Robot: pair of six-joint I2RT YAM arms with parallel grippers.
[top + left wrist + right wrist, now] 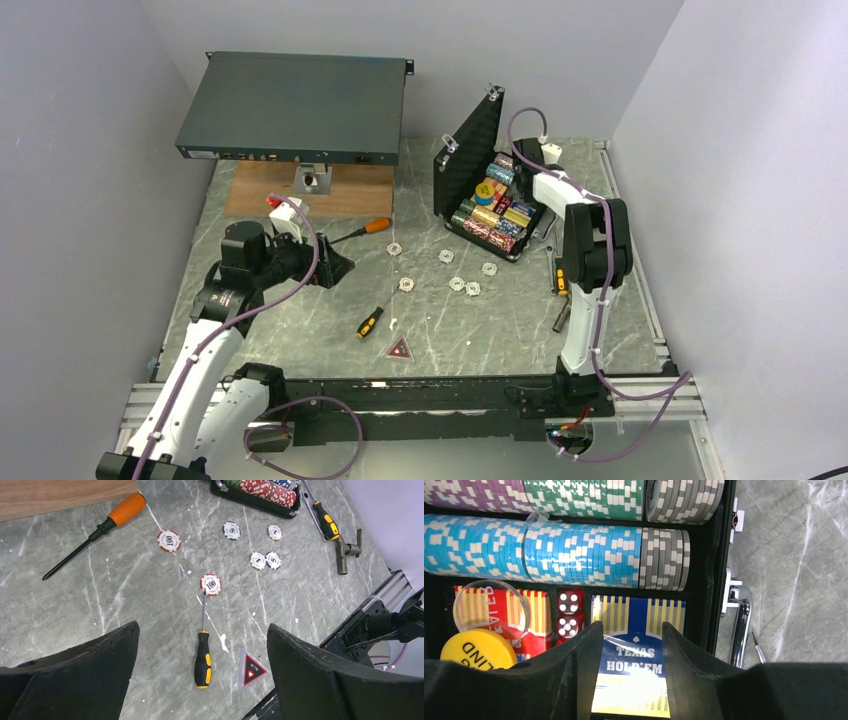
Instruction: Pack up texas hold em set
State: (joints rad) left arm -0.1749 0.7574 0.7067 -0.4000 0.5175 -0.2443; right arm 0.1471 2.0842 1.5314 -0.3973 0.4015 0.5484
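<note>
From above, the case [478, 135] stands open at the table's [300, 330] back, just right of centre. Its lid is up and chip rows [495, 215] fill its tray. The right arm [588, 235] reaches down into it. Six loose chips [457, 284] lie flat mid-table, with the token [401, 349] nearer us. The left gripper [340, 268] hovers well left of them.

At the left wrist, we see the jaws spread wide with nothing between them. One red chip [211, 584] touches the tip of a screwdriver [203, 657], and the token lies just right of its handle. We judge chips and token light, hard, thin and slick on the stone. We would pinch each across its rim, fingertips grazing the table.

At the right wrist, the right gripper [633, 627] stands at a middling gap over the blue box [634, 655], which lies in the case below the chip rows. We cannot tell whether the jaws pinch it. We judge the box light, film-wrapped and crushable, best held gently by its long edges.
</note>
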